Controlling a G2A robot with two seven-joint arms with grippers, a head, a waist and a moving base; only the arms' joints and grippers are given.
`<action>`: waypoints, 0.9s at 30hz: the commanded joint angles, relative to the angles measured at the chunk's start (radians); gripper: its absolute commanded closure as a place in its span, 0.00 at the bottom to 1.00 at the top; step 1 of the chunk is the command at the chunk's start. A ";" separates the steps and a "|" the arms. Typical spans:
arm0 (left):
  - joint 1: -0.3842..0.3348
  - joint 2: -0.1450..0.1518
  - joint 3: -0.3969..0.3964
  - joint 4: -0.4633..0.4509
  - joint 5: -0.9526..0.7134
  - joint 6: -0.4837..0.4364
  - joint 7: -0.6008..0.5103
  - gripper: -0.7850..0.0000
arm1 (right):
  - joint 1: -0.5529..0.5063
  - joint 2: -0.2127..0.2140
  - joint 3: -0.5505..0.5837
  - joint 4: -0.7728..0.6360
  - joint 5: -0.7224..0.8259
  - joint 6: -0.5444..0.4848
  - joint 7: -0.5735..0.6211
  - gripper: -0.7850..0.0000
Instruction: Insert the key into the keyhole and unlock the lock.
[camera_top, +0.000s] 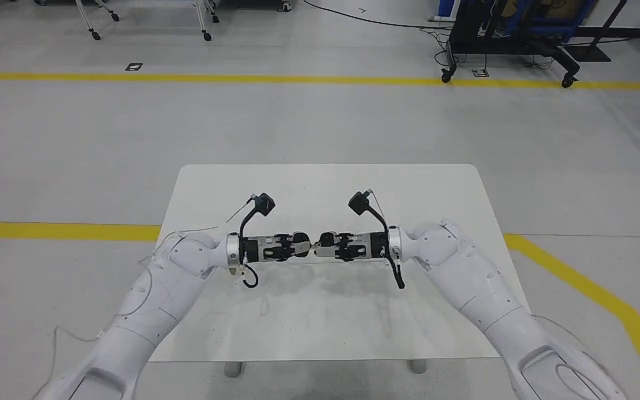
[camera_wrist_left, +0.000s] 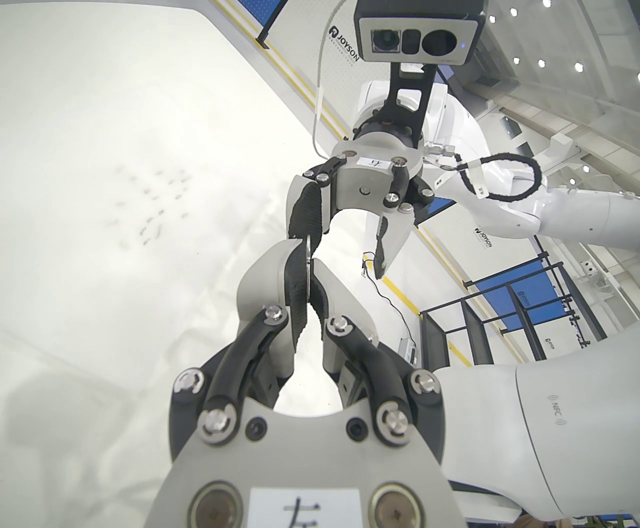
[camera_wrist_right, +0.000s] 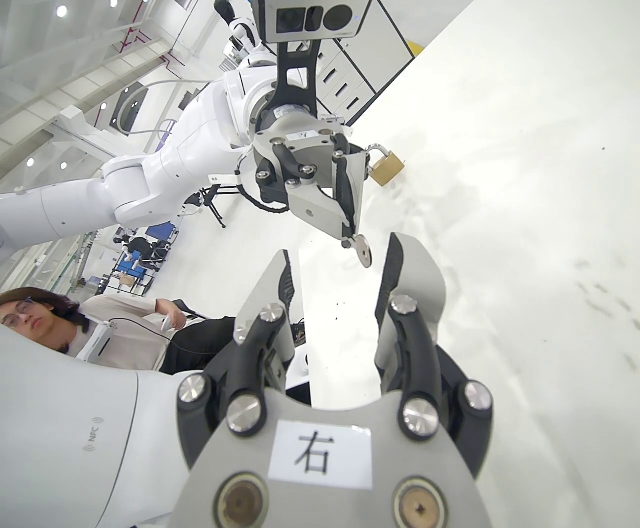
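light: bright, even | source: ceiling lamps (camera_wrist_left: 542, 62) | glare: on table (camera_top: 400, 190) | wrist views: edges bowed

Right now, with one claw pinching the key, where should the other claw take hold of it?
Probably by the round, flat head of the key, which sticks out past the shut fingertips of the left gripper. The open right gripper faces it head-on, so it could come straight in and close on the head's two flat faces. The rest of the key is hidden in the pinch.
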 joint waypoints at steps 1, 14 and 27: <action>-0.003 -0.001 0.004 0.002 -0.001 -0.003 -0.002 1.00 | 0.006 -0.002 -0.004 0.008 0.007 0.003 0.004 0.57; -0.012 0.003 0.024 0.007 -0.028 -0.038 0.002 1.00 | 0.072 -0.016 -0.056 0.112 0.247 0.004 0.156 0.76; -0.021 0.014 0.051 0.005 -0.041 -0.051 0.015 1.00 | 0.111 -0.023 -0.107 0.164 0.265 0.000 0.152 1.00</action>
